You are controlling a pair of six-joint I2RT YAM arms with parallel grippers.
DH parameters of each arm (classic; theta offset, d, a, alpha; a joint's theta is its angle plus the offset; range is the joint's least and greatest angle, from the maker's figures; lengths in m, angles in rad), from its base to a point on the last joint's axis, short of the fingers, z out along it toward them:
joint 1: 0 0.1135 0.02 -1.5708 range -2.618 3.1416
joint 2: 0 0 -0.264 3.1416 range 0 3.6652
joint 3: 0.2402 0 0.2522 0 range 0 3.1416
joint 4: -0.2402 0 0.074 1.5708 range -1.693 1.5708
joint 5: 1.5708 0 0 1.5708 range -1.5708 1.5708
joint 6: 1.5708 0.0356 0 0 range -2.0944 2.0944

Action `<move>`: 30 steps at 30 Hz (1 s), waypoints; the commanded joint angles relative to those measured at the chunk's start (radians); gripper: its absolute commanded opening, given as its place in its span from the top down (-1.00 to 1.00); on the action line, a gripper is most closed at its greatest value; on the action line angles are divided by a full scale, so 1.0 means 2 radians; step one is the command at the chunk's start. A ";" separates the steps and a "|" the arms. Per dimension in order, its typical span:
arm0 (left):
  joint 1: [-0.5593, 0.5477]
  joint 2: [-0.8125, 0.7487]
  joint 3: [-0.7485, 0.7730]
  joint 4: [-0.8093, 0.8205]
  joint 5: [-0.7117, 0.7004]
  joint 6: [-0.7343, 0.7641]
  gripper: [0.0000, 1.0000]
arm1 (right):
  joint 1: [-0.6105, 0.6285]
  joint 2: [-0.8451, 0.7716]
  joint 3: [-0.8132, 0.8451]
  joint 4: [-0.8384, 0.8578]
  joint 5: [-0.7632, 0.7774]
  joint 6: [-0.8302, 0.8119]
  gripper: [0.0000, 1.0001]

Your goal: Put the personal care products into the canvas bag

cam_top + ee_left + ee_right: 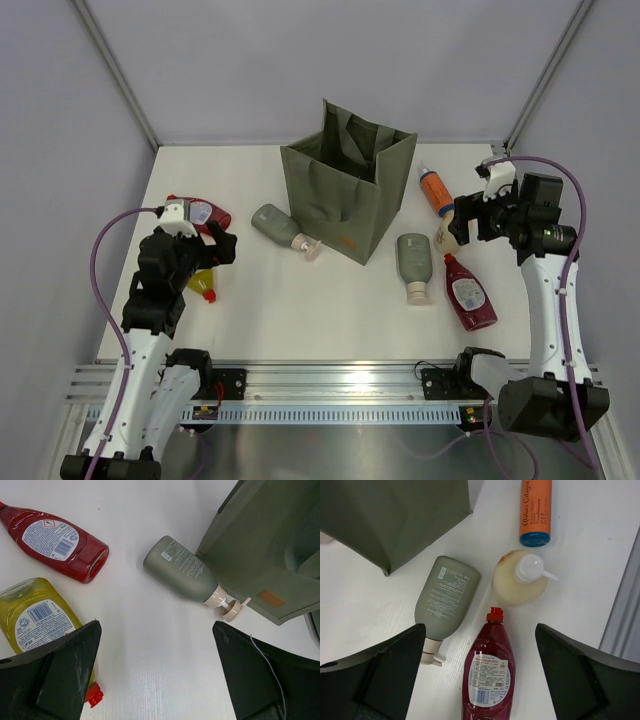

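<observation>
We see an olive-green canvas bag [345, 195] with an orange patch [345, 241]. At its nine o'clock we find a grey-green pump bottle [275, 224] with beige pump, a red bottle [57, 542] and a yellow bottle [35, 612], both white-labelled. At three o'clock: an orange bottle [536, 505] capped blue, cream bottle [512, 587] capped white, grey-green bottle [447, 595], white-labelled dark red bottle [487, 675].

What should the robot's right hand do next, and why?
Probably lower the right gripper onto the dark red bottle: its fingers are wide open, hold nothing, and that bottle lies flat beneath the gap between them, outside the canvas bag.
</observation>
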 commanded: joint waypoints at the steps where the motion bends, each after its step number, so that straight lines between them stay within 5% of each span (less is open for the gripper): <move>1: -0.004 -0.009 0.004 0.021 -0.011 0.011 -0.97 | -0.030 0.013 0.025 -0.023 -0.082 0.019 -0.99; 11: -0.007 -0.009 0.004 0.024 -0.004 0.011 -0.98 | -0.075 0.056 -0.074 0.108 -0.097 0.036 -0.99; 22: -0.010 0.000 0.003 0.024 -0.004 0.012 -0.98 | -0.044 0.132 -0.128 0.291 0.070 0.167 -0.99; 30: -0.013 0.010 0.003 0.024 0.002 0.012 -0.98 | -0.020 0.180 -0.132 0.326 0.067 0.174 -0.99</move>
